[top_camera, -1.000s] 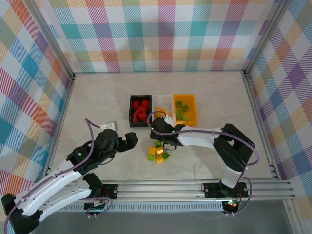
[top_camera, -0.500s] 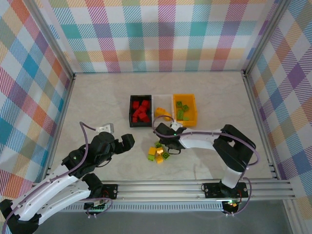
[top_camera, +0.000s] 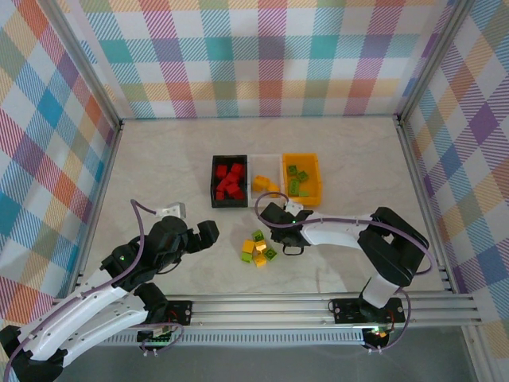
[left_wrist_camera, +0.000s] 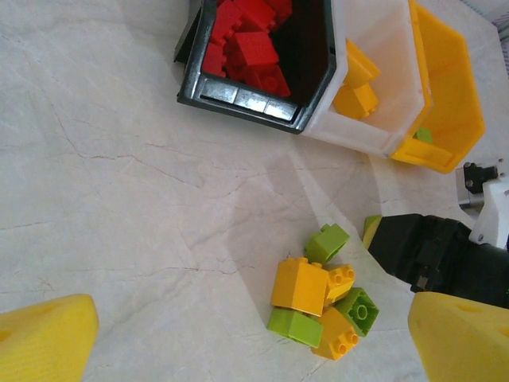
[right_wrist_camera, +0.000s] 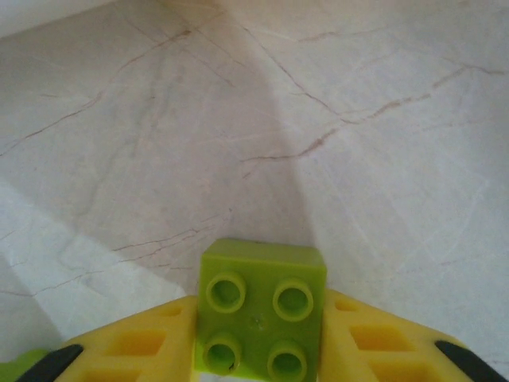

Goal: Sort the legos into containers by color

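Squeezing a green lego [right_wrist_camera: 262,298] by its two flat sides, my right pincer [right_wrist_camera: 261,344] is closed tight on it near the worktop's middle, maybe touching down. It should be light, hard and slippery.

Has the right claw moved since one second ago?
Yes. The right claw, shut on a green brick, has drawn back from the white bin toward the near edge, beside the loose bricks.

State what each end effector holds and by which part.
Right end effector: a lime green studded plastic brick, clamped by two opposite side faces. Left end effector: nothing.
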